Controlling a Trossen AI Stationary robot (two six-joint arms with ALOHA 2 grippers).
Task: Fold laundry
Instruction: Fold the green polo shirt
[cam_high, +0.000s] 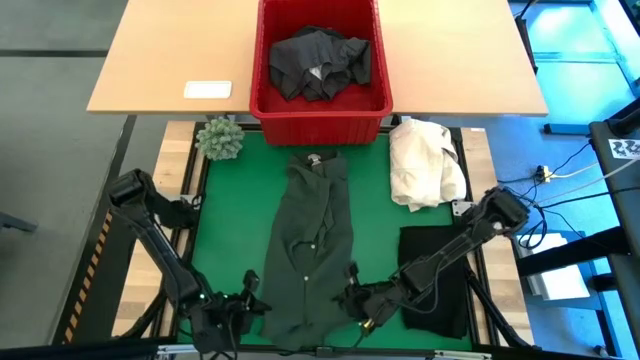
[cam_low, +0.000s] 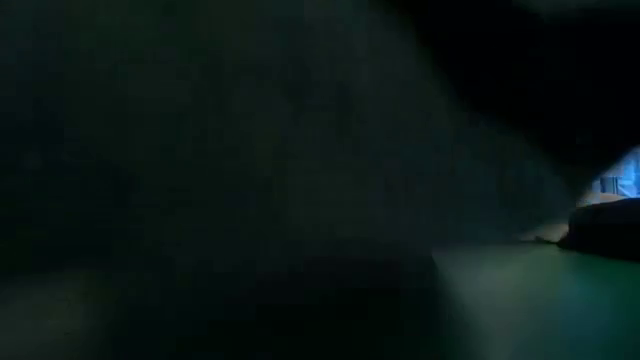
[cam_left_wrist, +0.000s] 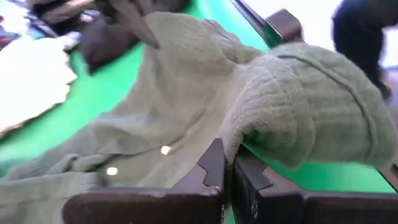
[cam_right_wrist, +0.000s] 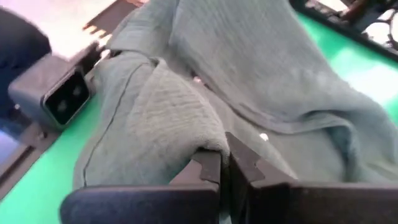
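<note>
A dark green shirt (cam_high: 315, 245) lies lengthwise on the green mat (cam_high: 230, 230), its collar (cam_high: 317, 160) toward the red basket (cam_high: 320, 115). The basket holds more dark laundry (cam_high: 320, 62). At the shirt's near left corner my left gripper (cam_high: 252, 298) is shut on the cloth. At its near right corner my right gripper (cam_high: 356, 300) is shut on it too. A folded black garment (cam_high: 435, 280) lies on the mat at the near right. My left gripper pinches the shirt's near left hem corner (cam_left_wrist: 249, 134) between its two fingers, slanting down from the near left. The cloth bunches over the fingertips and is raised off the mat; the shirt's far part lies flat. My right gripper pinches the shirt's near right hem corner (cam_right_wrist: 199, 140) between its two fingers, slanting down from the near right. The cloth is gathered into a raised fold at the fingertips, and the remainder of the shirt rests on the mat.
A cream-white cloth heap (cam_high: 425, 165) lies at the mat's far right. A small green plant (cam_high: 220, 138) stands at the far left corner. A white card (cam_high: 208, 90) lies on the wooden table (cam_high: 460, 55) behind. A grey camera box (cam_right_wrist: 62, 96) sits at the near edge.
</note>
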